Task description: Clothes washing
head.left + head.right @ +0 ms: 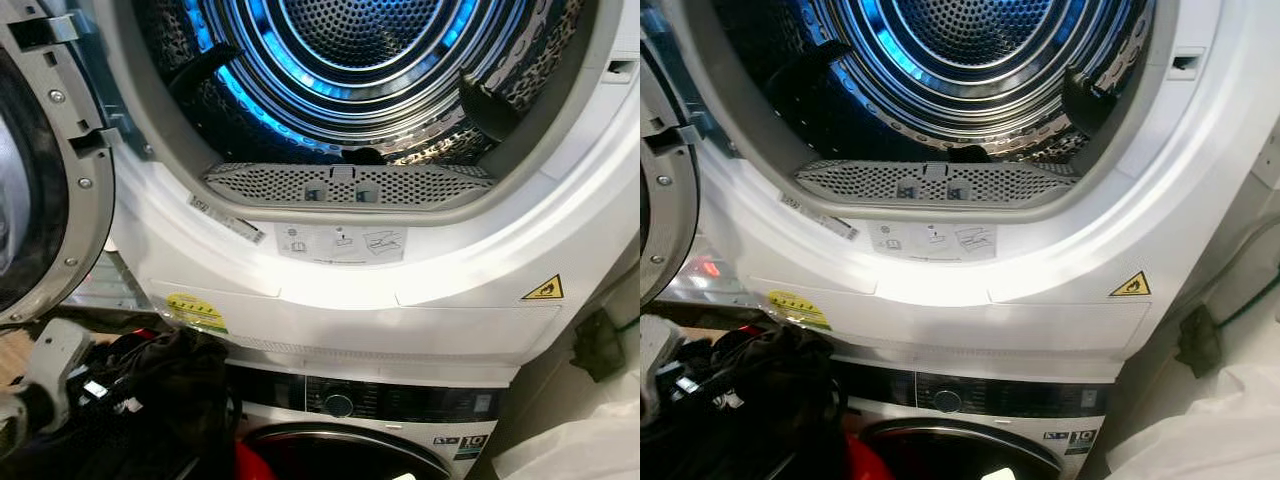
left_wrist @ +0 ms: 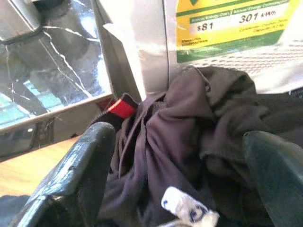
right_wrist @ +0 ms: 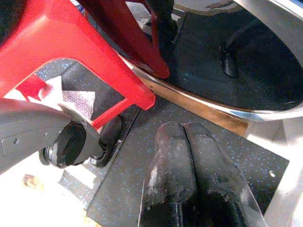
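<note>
The dryer's drum (image 1: 360,60) stands open and lit blue, with the lint filter (image 1: 345,185) at its lip. The dryer's door (image 1: 40,180) is swung out to the left. At the lower left, my left gripper (image 2: 176,134) is open around a bundle of dark clothes (image 1: 170,390) just below the dryer's yellow energy label (image 1: 195,310). Its fingers (image 2: 90,165) sit on either side of the bunched fabric (image 2: 189,132). A white tag (image 2: 189,210) hangs from the bundle. My right gripper (image 3: 184,130) hangs low, shut and holding nothing, over a dark floor mat (image 3: 142,156).
The dryer sits on a washer with a control panel (image 1: 340,405) and a round door (image 1: 340,450). Something red (image 1: 255,465) shows beside that door. Red plastic legs (image 3: 71,47) and a chrome door rim (image 3: 265,113) are near my right gripper. White fabric (image 1: 580,440) lies at the right.
</note>
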Robot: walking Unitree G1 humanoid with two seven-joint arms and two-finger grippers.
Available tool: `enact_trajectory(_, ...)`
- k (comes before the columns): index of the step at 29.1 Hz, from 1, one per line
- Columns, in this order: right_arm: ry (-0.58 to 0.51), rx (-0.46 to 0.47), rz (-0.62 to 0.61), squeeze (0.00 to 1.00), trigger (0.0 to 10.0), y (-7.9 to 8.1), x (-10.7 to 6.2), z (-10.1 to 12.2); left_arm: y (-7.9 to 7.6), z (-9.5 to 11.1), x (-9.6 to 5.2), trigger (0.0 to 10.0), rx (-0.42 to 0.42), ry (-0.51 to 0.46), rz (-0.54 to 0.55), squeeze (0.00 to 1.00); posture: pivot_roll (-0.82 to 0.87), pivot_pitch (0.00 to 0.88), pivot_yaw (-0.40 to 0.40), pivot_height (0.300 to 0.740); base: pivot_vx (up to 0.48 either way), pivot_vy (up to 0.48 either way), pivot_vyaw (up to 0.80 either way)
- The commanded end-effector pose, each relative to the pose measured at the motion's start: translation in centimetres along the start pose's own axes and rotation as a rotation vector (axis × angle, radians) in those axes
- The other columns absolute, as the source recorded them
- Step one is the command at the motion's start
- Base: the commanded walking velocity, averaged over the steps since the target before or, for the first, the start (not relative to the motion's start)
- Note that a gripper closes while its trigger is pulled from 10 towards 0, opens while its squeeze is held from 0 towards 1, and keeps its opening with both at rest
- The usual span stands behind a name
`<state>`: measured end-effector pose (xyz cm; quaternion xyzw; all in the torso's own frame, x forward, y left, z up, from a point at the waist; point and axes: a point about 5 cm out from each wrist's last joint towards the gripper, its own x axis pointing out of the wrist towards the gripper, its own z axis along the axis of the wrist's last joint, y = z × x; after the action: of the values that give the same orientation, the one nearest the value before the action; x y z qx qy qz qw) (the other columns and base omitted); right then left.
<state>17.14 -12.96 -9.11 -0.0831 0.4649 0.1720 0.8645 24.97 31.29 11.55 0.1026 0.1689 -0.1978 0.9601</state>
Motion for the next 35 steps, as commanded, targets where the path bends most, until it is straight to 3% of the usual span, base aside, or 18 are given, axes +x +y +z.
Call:
enact_trajectory(1,-0.002,-0.025,0.005,0.00,10.0,0.1,0.1,0.4,0.0,-1.0,0.5,10.0,-0.015,0.054,-0.021,1.00,0.17,0.000,0.038,0.740,0.000,0.000,0.00)
enact_trajectory(9,-0.002,-0.008,-0.003,0.00,10.0,0.0,0.1,0.3,-0.7,-2.9,0.5,10.0,-0.036,0.122,-0.103,1.00,0.16,0.000,0.039,0.740,0.000,0.000,0.00)
enact_trajectory(10,-0.003,-0.010,-0.002,0.00,10.0,0.0,0.1,0.3,-0.7,-3.2,0.4,10.0,-0.034,0.135,-0.112,0.00,0.16,0.000,0.039,0.740,0.000,0.000,0.00)
enact_trajectory(18,-0.003,-0.014,-0.001,0.00,10.0,-0.1,0.1,0.3,0.5,-3.1,-0.1,10.0,0.008,0.129,-0.036,0.00,0.17,0.000,0.033,0.740,0.000,0.000,0.00)
enact_trajectory(24,-0.001,-0.024,0.000,0.00,10.0,-0.1,0.0,0.3,1.2,-3.6,0.1,10.0,0.042,0.182,-0.001,0.00,0.16,0.000,0.032,0.740,0.000,0.000,0.00)
enact_trajectory(35,0.014,-0.043,-0.019,0.00,10.0,-0.8,-0.3,-0.6,0.1,-3.3,4.3,10.0,-0.003,0.155,-0.007,0.00,0.08,0.000,0.021,0.740,0.000,0.000,0.00)
